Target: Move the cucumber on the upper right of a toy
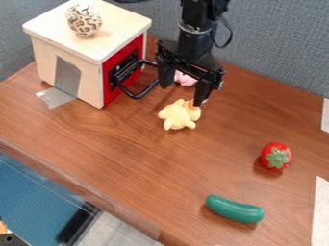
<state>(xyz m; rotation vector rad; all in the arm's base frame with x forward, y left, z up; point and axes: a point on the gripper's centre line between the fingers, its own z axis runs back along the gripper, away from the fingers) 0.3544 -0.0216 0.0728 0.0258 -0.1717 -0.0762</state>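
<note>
The black gripper point(183, 90) hangs near the top centre, its two fingers spread well apart. Just below it, a pale yellow plush toy point(179, 115) with a bit of orange lies on the wooden table, close under the right fingertip; whether they touch I cannot tell. Part of a pink toy point(185, 79) shows behind and between the fingers. Far from the gripper, at the lower right, the dark green cucumber point(235, 209) lies on its side near the front of the table.
A cream toy house point(55, 65) with a red side and black handle stands upper left, a spotted ball point(84, 20) on its roof. A red strawberry point(276, 156) sits at the right, above and right of the cucumber. The table's front edge point(77, 185) runs diagonally at lower left.
</note>
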